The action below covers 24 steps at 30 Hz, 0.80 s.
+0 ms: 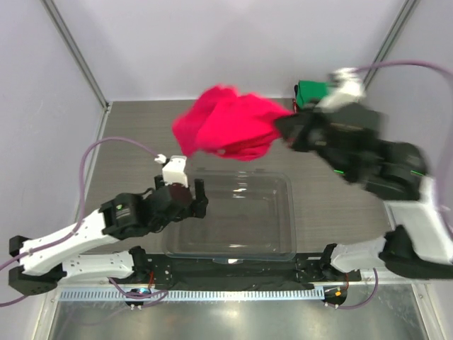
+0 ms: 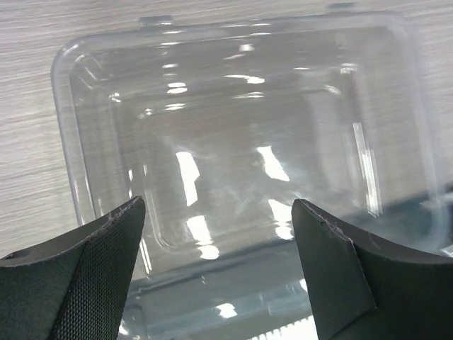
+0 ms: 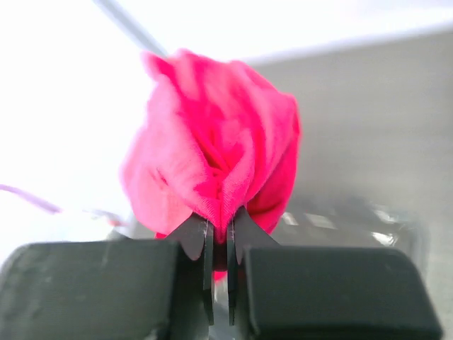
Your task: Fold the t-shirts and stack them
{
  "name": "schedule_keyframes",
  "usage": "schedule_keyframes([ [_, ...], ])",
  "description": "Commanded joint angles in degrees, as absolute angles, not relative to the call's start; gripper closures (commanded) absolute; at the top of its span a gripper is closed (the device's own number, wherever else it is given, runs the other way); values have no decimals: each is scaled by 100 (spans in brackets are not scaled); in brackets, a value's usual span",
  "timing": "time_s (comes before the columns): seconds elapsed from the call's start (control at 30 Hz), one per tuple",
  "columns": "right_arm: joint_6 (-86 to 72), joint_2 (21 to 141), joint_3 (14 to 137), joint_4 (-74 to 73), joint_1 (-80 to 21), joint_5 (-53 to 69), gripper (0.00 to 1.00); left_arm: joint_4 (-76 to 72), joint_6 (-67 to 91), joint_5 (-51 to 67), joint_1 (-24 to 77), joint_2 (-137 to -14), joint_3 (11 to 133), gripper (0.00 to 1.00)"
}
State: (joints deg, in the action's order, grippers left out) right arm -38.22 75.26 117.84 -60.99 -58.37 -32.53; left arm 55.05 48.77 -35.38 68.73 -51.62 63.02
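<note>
The pink t-shirt (image 1: pixel 226 126) hung in the air over the far half of the worktop (image 1: pixel 134 134), about midway along the far edge. It was all bunched up, not flat and not folded. The right tool (image 3: pixel 219 234) had pinched a bit of the cloth tight between its two fingers and held the shirt up from the right side.

A green t-shirt (image 1: pixel 311 92) lay near the far right corner, partly hidden behind the right arm. It looked folded.

The left tool (image 1: pixel 188 191) was wide apart and held nothing. It sat by the left side of the clear tub (image 1: pixel 287 185), which stood at the middle of the near edge. Through its wrist camera the tub looked bare inside.

I think the job was already under way. A neat stack showed near the far right corner, with the green shirt on top. The pink shirt needed to be laid flat on the worktop, folded, and then stacked with the others. No other unfolded shirts could be seen.
</note>
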Motion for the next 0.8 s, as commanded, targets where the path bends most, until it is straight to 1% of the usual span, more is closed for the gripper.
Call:
schedule_keyframes([
  [0.0,-3726,6655,12138,-7163,-5827,-4613,99,5617,4642,-3614,6506,-5843,6627,15],
  [0.03,-3727,6297,12120,-7137,-5827,-4693,99,5373,4432,-3299,6373,-5958,6627,15],
  [0.07,-3735,6154,12077,-7137,-5827,-4824,99,5257,4369,-3113,6233,-6177,6627,15],
  [0.1,-3727,6013,12033,-7137,-5818,-4843,99,5143,4316,-2929,5875,-6266,6618,15],
  [0.13,-3709,5916,11997,-7137,-5827,-4851,99,4915,4263,-2553,5697,-6380,6627,15],
  [0.2,-3691,5705,11866,-7189,-5827,-4817,99,4633,3729,-2339,5424,-6712,6671,15],
  [0.23,-3752,5669,11813,-7268,-5827,-4782,99,4327,3431,-2329,5414,-6828,6688,14],
  [0.27,-3779,5591,11691,-7295,-5827,-4755,99,4220,2766,-2381,5423,-6986,6836,13],
  [0.3,-3814,5564,11620,-7321,-5836,-4677,99,4167,2481,-2408,5414,-7196,6951,13],
  [0.37,-3928,5502,11383,-7356,-5827,-4615,99,4078,1883,-2365,5414,-7811,7389,13],
  [0.4,-3972,5432,11304,-7356,-5827,-4579,99,4043,1402,-2303,5414,-7996,7539,13],
  [0.47,-4069,5379,11093,-7356,-5827,-4544,99,3947,1004,-2146,5414,-8489,7873,14],
  [0.53,-4113,5292,10996,-7348,-5818,-4465,99,3685,399,-1759,5405,-8822,7989,13],
  [0.67,-4218,5116,10785,-7383,-5827,-4351,99,3612,-219,-1433,5239,-9524,8357,13],
  [0.77,-4359,4958,10679,-7427,-5827,-4254,99,3682,-307,-741,4905,-9939,8612,14],
])
